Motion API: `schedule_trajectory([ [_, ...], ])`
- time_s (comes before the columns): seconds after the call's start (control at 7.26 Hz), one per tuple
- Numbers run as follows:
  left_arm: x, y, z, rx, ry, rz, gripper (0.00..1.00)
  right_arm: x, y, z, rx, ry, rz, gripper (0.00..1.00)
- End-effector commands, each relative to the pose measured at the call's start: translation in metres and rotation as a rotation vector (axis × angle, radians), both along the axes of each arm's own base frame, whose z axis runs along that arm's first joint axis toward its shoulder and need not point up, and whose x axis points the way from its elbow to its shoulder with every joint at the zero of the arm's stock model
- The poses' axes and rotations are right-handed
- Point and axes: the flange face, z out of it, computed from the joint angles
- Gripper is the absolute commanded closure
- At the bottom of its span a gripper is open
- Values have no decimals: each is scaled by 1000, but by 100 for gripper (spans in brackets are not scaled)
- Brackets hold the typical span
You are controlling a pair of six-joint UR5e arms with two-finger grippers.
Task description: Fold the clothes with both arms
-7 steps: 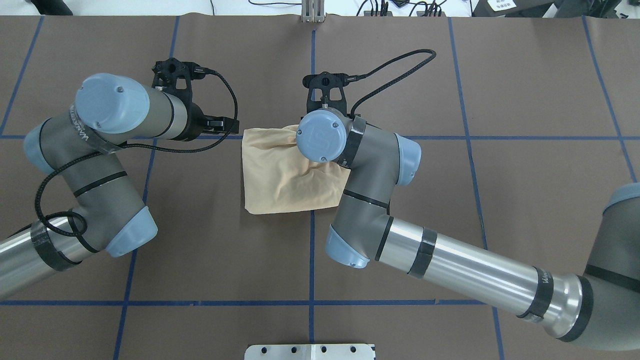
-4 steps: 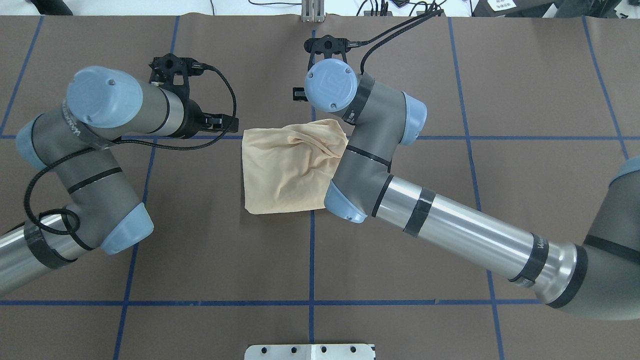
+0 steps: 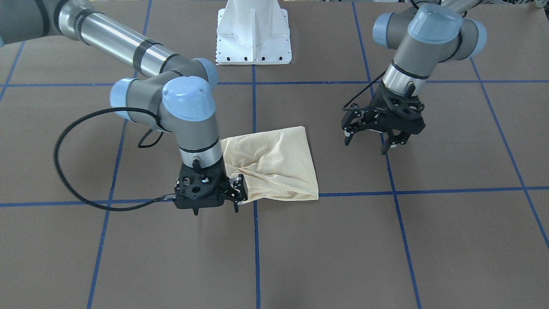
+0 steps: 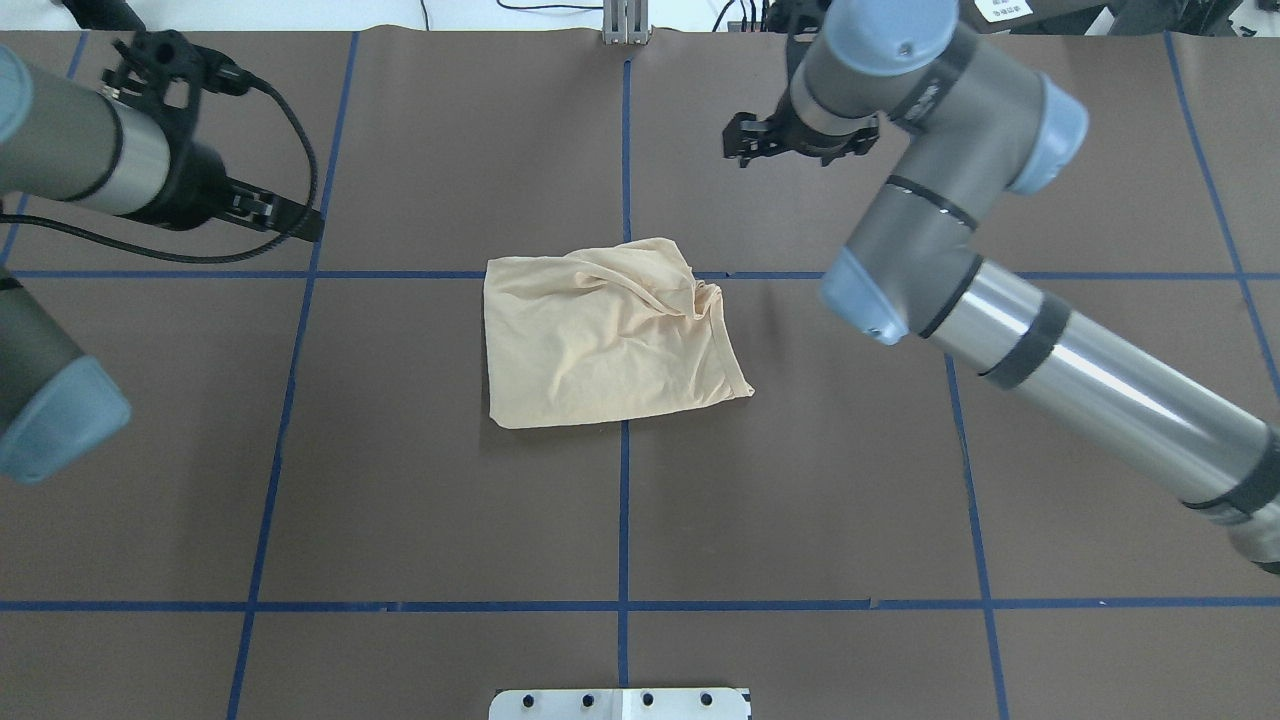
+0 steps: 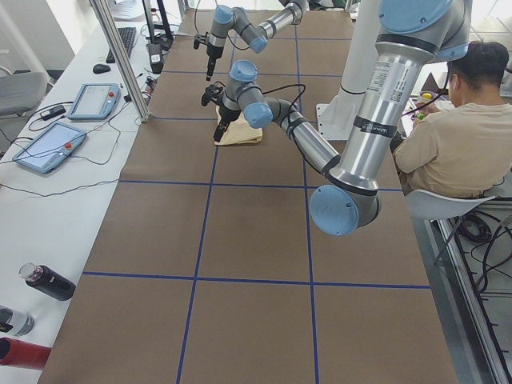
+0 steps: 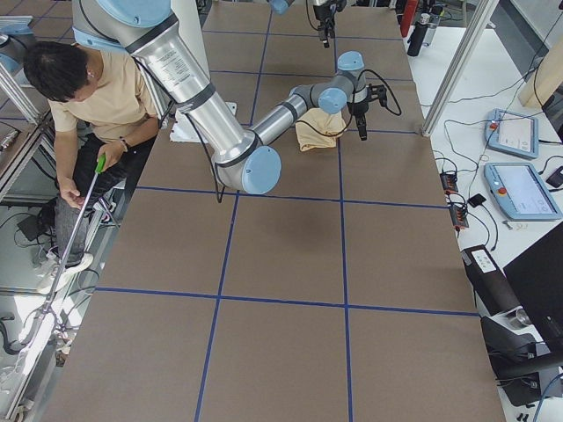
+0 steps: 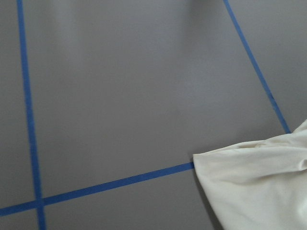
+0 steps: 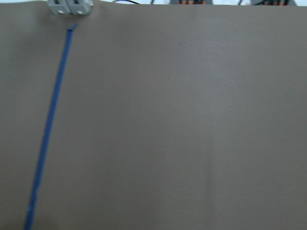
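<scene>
The folded cream shirt [image 4: 600,345] lies rumpled at the centre of my brown table [image 4: 400,500], where the blue tape lines [image 4: 623,520] cross. My right gripper [image 3: 215,210] hangs at its far side, fingers spread and empty. The left gripper [image 3: 366,148], off to the left, is likewise splayed, clear of the cloth.

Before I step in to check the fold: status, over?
Left gripper open, empty. Right gripper open, empty. Shirt folded, rumpled, loose on table. Nothing else near it.
</scene>
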Motion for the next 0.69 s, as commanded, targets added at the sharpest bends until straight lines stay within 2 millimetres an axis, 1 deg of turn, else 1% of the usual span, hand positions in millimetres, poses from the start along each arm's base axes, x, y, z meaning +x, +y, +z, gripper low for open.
schedule_trajectory([
  [0.0,-118,-11,37,60,-139,78,0,160,5,76,0,22,-115,0],
  [0.14,-183,-13,71,99,-192,107,0,223,9,121,13,29,-159,0],
  [0.28,-236,-5,104,57,-200,66,0,278,24,174,0,30,-189,0],
  [0.41,-268,4,124,15,-202,13,0,333,47,228,-10,38,-209,0],
  [0.55,-288,8,156,-57,-209,-20,0,379,81,286,-10,75,-246,0],
])
